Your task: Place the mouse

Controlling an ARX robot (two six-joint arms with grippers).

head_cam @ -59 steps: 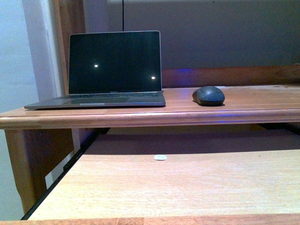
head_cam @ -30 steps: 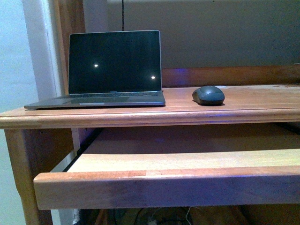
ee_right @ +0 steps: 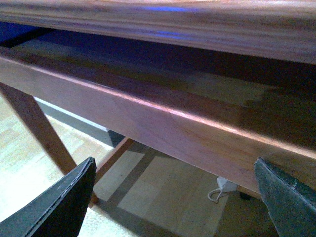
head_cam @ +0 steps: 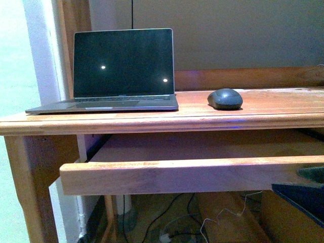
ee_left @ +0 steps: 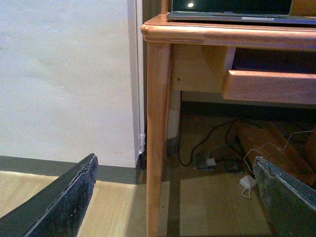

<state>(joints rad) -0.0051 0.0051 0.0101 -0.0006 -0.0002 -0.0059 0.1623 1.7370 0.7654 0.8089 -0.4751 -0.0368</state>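
Mouse sits on the wooden desk top in the front view, well to the right of the laptop, which is the landmark here, and apart from it. It is a small, dark grey, matte, rounded oval with no cable showing. It looks light and rigid; the smooth domed shell may slip, so the best hold is probably across its two long sides, low down, with a gentle squeeze. The laptop is open, its screen black and glossy with two bright reflections. Below it, a pull-out wooden shelf juts forward, its front edge plain and square. A dark piece of the right gripper shows far below and right of the laptop.

From the left wrist, the left gripper stands wide, holding nothing, with the desk leg between its dark fingers; cables lie on the floor beneath the laptop's edge.

From the right wrist, the fingers are likewise spread wide and empty, just under the shelf's polished reddish front board. No mouse appears there.
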